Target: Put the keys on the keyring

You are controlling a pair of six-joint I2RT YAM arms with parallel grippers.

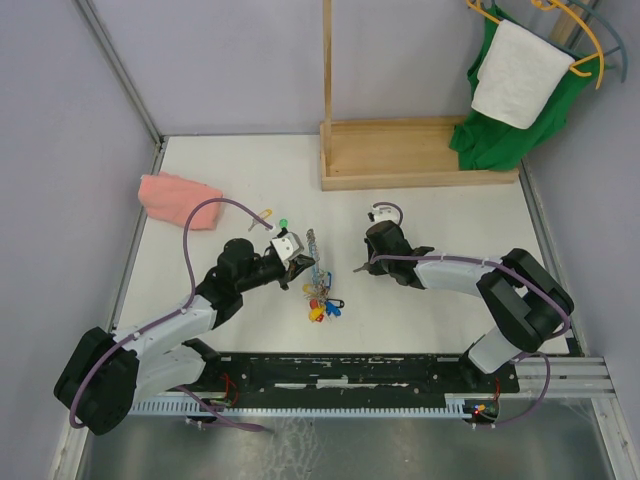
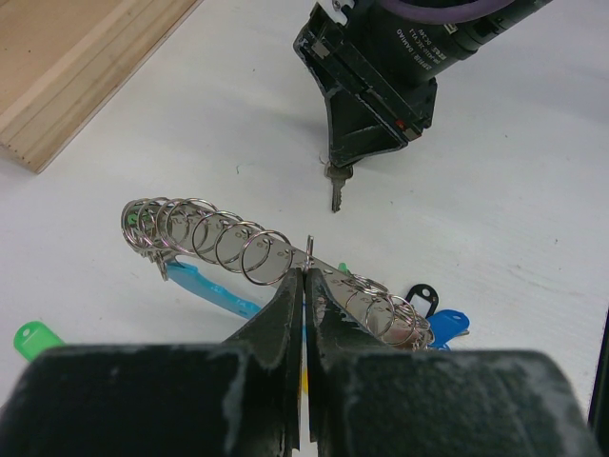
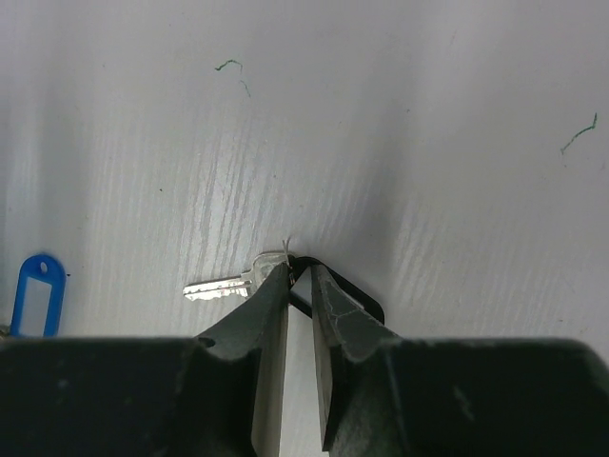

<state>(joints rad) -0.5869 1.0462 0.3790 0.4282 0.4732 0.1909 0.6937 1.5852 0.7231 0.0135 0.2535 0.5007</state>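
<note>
L end effector [image 2: 304, 278] is fully closed, fingers pressed together on the keyring [image 2: 219, 238]. It grips the wire mid-span, w/ a row of small split rings to one side and another bunch to the other. A light-blue tag [image 2: 214, 290] sits under the ring. In the top view the keyring is near the middle of the surface [image 1: 230, 160], between the two arms, w/ a cluster of coloured tags [image 1: 322, 303] at its near end.

R end effector [image 3: 300, 271] is down to a narrow slit, not yet gripping, around the black-tagged key [image 3: 221, 286] where key meets tag. The silver blade pokes out to the left, flat on the surface, and the black tag shows just right of the fingers. That key is apart from the keyring — near it, on its right in the top view, tip pointing toward it.

Also there: pink cloth [image 1: 175, 197] back-left, wooden stand [image 1: 420, 160] at the back, and a loose green tag [image 1: 283, 224] just beyond the L end effector.
</note>
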